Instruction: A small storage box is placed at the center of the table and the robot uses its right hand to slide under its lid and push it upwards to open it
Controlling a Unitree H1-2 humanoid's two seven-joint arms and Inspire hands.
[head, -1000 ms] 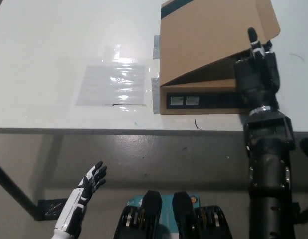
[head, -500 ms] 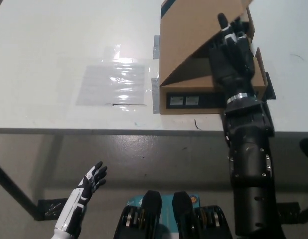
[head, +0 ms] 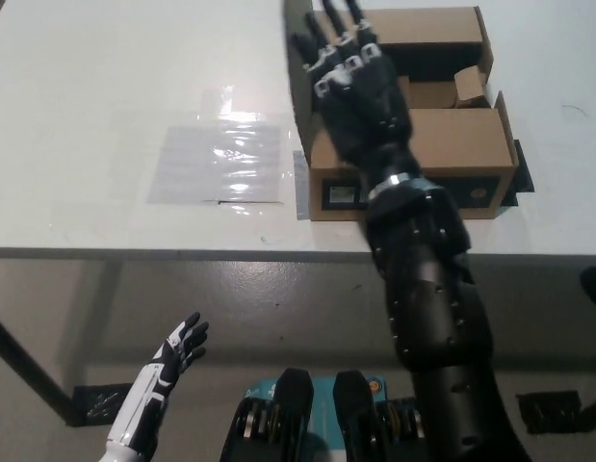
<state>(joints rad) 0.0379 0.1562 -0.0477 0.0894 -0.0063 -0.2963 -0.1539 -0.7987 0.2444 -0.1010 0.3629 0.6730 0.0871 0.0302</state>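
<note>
my right hand (head: 353, 91) is spread flat with fingers apart, holding nothing, raised over the left part of the storage box (head: 442, 164); i hold it flat because the job is to push, not to grip, and a flat hand gives the lid (head: 299, 77) a broad surface to ride on; the box sits on the white table (head: 105, 106) close to its front edge, right of a clear plastic sheet (head: 220, 159); its top is uncovered, the brown inside showing, and the lid seems to stand on edge along the box's left side, partly hidden by my fingers, so i judge the opening nearly done; my left hand (head: 180, 348) hangs below the table edge at lower left, fingers loosely apart, idle because this needs only one hand.
</note>
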